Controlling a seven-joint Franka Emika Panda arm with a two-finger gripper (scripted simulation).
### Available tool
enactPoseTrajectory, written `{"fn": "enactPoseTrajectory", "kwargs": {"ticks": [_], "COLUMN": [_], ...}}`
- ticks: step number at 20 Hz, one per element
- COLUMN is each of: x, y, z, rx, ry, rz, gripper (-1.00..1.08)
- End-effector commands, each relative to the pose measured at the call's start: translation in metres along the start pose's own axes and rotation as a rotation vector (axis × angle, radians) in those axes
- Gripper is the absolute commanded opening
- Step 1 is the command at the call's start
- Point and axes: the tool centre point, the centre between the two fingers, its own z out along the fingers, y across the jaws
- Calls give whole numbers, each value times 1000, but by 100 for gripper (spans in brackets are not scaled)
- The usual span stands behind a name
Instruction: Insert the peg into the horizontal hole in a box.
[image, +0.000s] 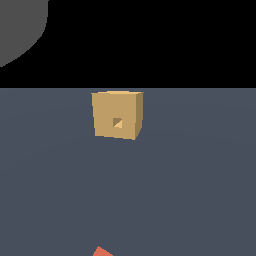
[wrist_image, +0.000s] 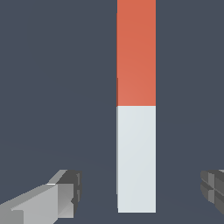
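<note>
Orange-red and white peg (wrist_image: 136, 106) lies flat on the desk (image: 200, 190), at six o'clock from the tan box (image: 116, 114). Wide-open tool (wrist_image: 140, 192) straddles its white end. Likely rigid, light; grip the white half.

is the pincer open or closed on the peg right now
Open. In the wrist view the pincer fingers stand apart on either side of the peg, not touching it.
</note>
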Motion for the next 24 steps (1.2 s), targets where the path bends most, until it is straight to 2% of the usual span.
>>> {"fn": "enactPoseTrajectory", "kwargs": {"ticks": [1, 10, 11, 24], "x": [0, 2, 2, 4], "y": [-1, 0, 0, -1], "z": [12, 38, 38, 38], "rx": [2, 1, 1, 2], "ry": [0, 0, 0, 0], "rz": [0, -2, -2, -3], "gripper": [100, 100, -100, -100]}}
